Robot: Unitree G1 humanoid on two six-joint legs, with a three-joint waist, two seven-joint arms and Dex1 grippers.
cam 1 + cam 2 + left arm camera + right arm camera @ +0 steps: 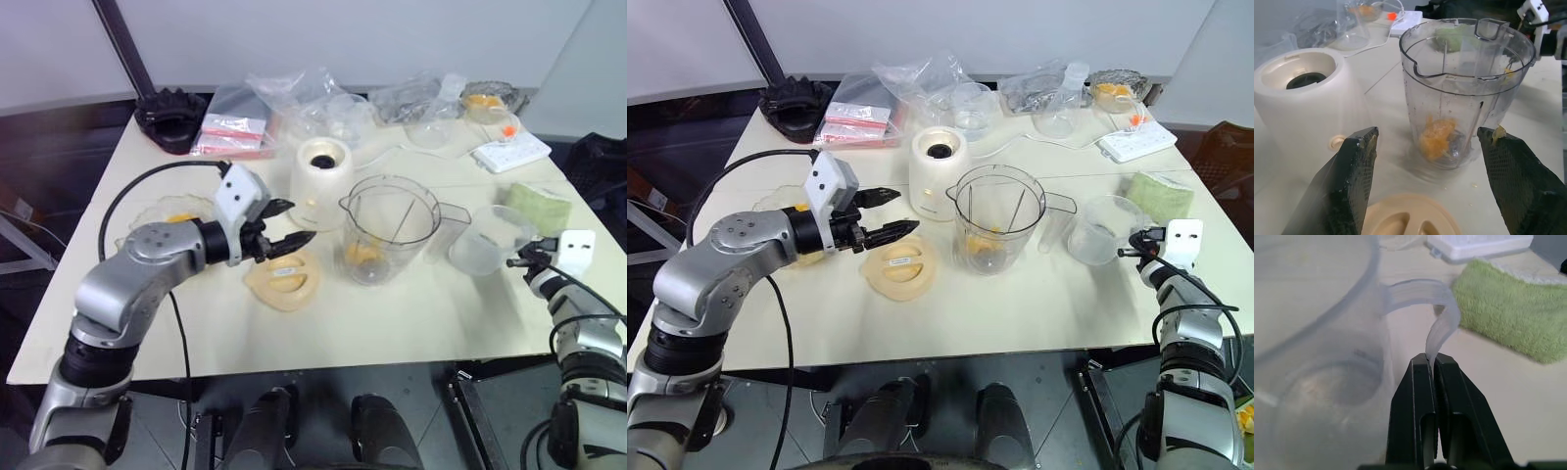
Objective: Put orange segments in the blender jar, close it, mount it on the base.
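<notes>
Jaws, left gripper (290,224): standing wide apart and holding nothing, hovering above the lid and pointing toward the jar; the left wrist view is showing a speck of pulp sticking to one finger (1520,183).
Jaws, right gripper (1431,363): pressed together; the right wrist view is showing them closing on the thin handle of the smaller clear cup (493,238), a grip the head views are leaving too small to tell.
Table (411,323): carrying everything listed below.
Blender jar (390,227): standing upright and uncovered near the table's middle, just beside the base and apart from it.
Base (320,182): sitting behind and to the left of the jar, its dark socket facing up and bare.
Lid (284,280): lying flat on the table in front of the base, under the left gripper.
Green cloth (539,206): lying near the right edge, beyond the cup.
White power strip (510,152): lying at the far right with a cord trailing left.
Orange segments (1436,137): resting at the bottom of the jar beside the dark blade, plainest in the left wrist view.
Ruffled glass bowl (487,100): sitting at the table's left side, holding orange pieces.
</notes>
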